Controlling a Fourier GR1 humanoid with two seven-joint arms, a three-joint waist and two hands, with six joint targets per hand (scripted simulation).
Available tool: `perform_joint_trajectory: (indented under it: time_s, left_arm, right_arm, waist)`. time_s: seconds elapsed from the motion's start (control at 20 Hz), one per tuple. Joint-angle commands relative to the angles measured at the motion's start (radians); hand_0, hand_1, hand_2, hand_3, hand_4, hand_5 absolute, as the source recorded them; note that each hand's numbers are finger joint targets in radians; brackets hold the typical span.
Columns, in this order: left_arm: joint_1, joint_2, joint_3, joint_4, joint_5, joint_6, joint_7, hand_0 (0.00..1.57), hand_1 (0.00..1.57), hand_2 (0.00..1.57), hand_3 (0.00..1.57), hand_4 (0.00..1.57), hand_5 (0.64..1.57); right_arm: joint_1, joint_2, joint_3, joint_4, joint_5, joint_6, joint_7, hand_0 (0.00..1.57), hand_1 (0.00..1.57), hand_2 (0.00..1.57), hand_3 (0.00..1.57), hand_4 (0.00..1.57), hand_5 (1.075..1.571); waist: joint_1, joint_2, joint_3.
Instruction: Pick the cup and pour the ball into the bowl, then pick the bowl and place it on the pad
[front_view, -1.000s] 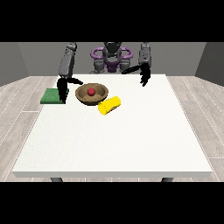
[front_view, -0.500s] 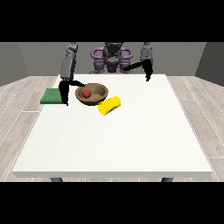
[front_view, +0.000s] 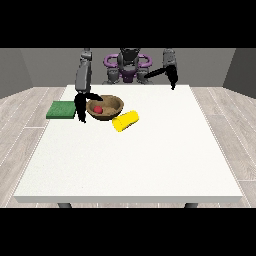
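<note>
Front view shows the red ball (front_view: 98, 108) already inside the brown bowl (front_view: 112, 104), and the yellow cup (front_view: 125, 121) lying on its side touching the bowl's near rim, so pouring looks done. Beside the bowl's edge facing the green pad (front_view: 61, 109), the hand at the view's left (front_view: 80, 108) hangs with fingers pointing down and thumb spread towards the bowl, holding nothing, seemingly poised to grasp. Far behind the bowl, the hand at the view's right (front_view: 173, 79) idles; its fingers I cannot tell.

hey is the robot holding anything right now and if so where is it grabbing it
The robot hand at the view's left is at the left rim of the bowl; whether it grips cannot be told. The other robot hand holds nothing.
</note>
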Motion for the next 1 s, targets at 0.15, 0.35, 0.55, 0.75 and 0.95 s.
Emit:
perform_joint_trajectory:
  time_s: [0.15,0.35,0.55,0.75,0.95]
  left_arm:
    - [0.049,0.015,0.008,-0.029,0.02,-0.031,-0.022,0.0,0.0,0.0,0.0,0.0,1.564]
    - [0.0,0.036,0.023,-0.037,0.029,-0.048,-0.01,0.0,0.0,0.0,0.0,0.0,1.567]
    - [0.0,0.036,0.028,-0.044,0.034,-0.049,0.01,0.0,0.0,0.0,0.0,0.0,1.568]
    - [0.029,0.071,0.087,0.01,0.069,-0.065,0.008,0.0,0.0,0.0,0.0,0.0,1.57]
    - [0.054,0.079,0.111,0.028,0.084,-0.06,-0.029,0.0,0.0,0.0,0.0,0.0,1.57]
  right_arm:
    - [-0.076,0.07,-0.003,0.053,-0.012,-0.099,0.004,0.0,0.0,0.0,0.0,0.37,1.547]
    - [0.002,0.057,0.061,0.117,0.083,-0.194,0.061,1.57,1.57,1.57,0.82,0.66,1.57]
    - [-0.001,0.003,0.069,0.125,0.105,-0.213,0.099,1.57,1.57,1.57,1.57,1.05,1.55]
    - [-0.016,0.039,0.105,0.105,0.131,-0.28,0.17,1.57,1.57,1.57,1.57,1.02,1.554]
    - [-0.102,-0.031,0.116,0.091,0.143,-0.279,0.274,1.57,1.57,1.57,1.57,1.02,1.552]
  waist:
    - [0.033,-0.001,0.013]
    - [0.037,0.029,0.0123]
    - [0.032,0.02,0.0123]
    - [-0.018,-0.071,0.0119]
    - [-0.038,-0.063,0.0125]
